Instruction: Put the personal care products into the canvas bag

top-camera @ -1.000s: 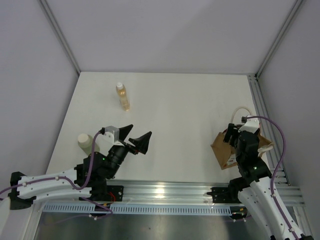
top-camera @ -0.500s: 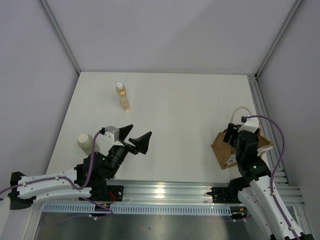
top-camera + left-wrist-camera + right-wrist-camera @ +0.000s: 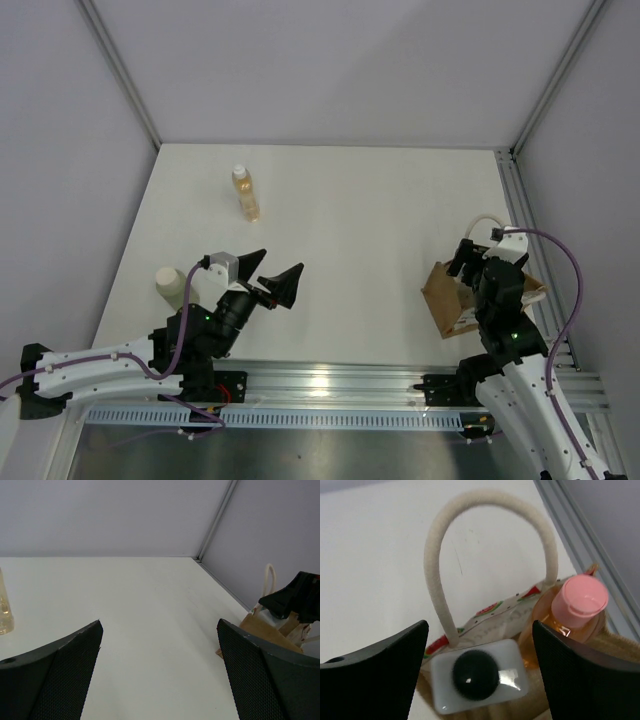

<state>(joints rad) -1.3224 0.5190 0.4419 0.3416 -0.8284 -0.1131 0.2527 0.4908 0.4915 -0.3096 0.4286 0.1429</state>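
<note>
Halfway there: clear bottle (image 3: pixel 479 680) and orange bottle (image 3: pixel 570 615) sit in the canvas bag (image 3: pixel 438 292) near right under the spread right pincer (image 3: pixel 477 630), while amber bottle (image 3: pixel 245 192) and green cylinder (image 3: pixel 170 285) wait on the left tabletop (image 3: pixel 350 220), left pincer (image 3: pixel 160 625) spread, empty.

**Bag mouth crowded, mid-table open**

A wide bare stretch of table (image 3: pixel 370 220) runs between the arms. The amber bottle (image 3: pixel 246 193) sits far left, and the pale-green cylinder (image 3: pixel 170 284) is near the left gripper (image 3: pixel 270 274). In the canvas bag (image 3: pixel 445 300), the black-capped bottle (image 3: pixel 477 680) and pink-capped bottle (image 3: pixel 575 610) fill the mouth. A cream handle (image 3: pixel 485 510) arches ahead of the spread right gripper (image 3: pixel 477 672).
</note>
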